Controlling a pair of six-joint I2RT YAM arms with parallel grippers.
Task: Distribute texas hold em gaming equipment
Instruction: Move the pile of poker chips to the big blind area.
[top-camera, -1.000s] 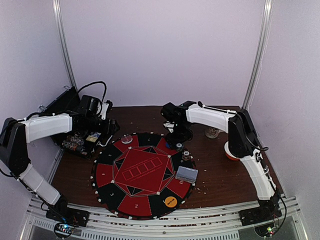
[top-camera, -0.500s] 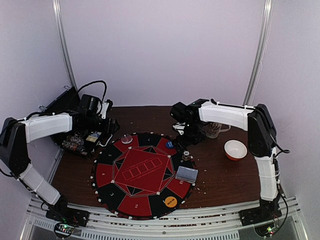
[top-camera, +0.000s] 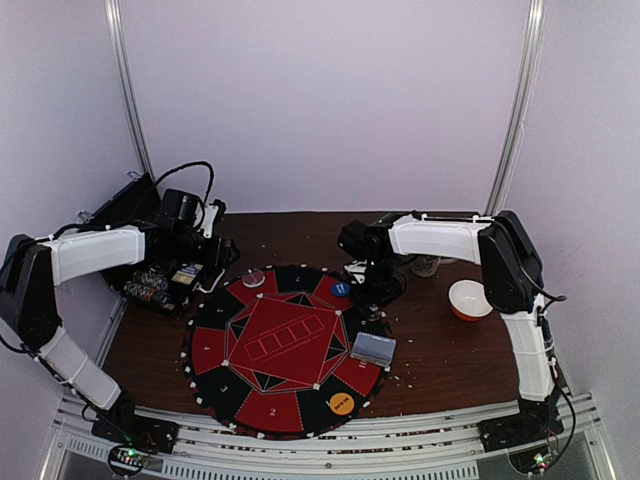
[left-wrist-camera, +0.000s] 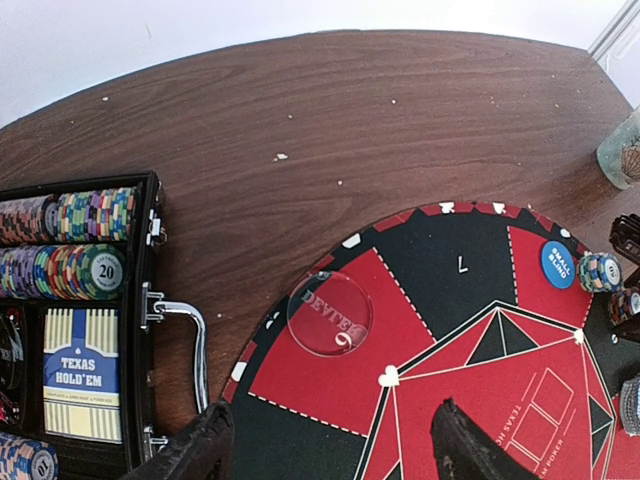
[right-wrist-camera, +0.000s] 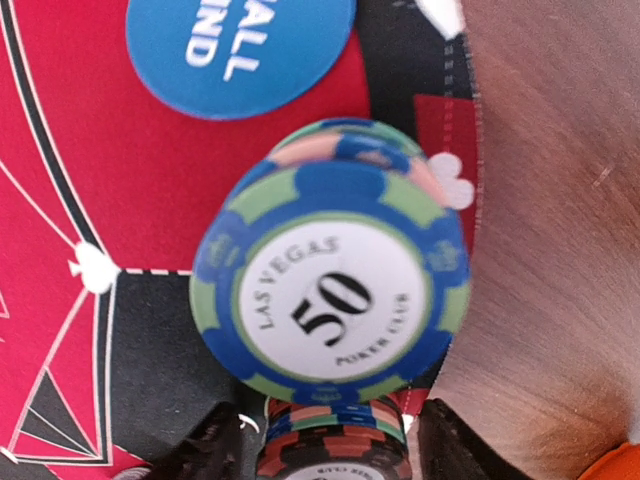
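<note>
A round red-and-black poker mat (top-camera: 285, 345) lies mid-table. On it are a clear dealer button (top-camera: 254, 279), a blue small-blind button (top-camera: 341, 288), an orange button (top-camera: 342, 403) and a grey-blue card deck (top-camera: 373, 349). My right gripper (top-camera: 375, 292) hangs over the mat's far right edge. In the right wrist view it (right-wrist-camera: 330, 452) is open, its fingers astride a short chip stack (right-wrist-camera: 335, 445) with small gaps either side. A taller stack topped by a blue 50 chip (right-wrist-camera: 330, 285) stands just beyond, below the blue button (right-wrist-camera: 240, 50). My left gripper (left-wrist-camera: 325, 455) is open and empty above the dealer button (left-wrist-camera: 329, 313).
An open black chip case (top-camera: 165, 280) with rows of chips (left-wrist-camera: 75, 255) and a Texas Hold'em card box (left-wrist-camera: 82, 372) sits at the left. A patterned mug (top-camera: 425, 265) and a white-and-orange bowl (top-camera: 470, 299) stand right of the mat.
My right gripper swung right toward the mug, then came back and down over the chip stacks by the blue button. The bowl came fully into view. The left arm has not moved.
</note>
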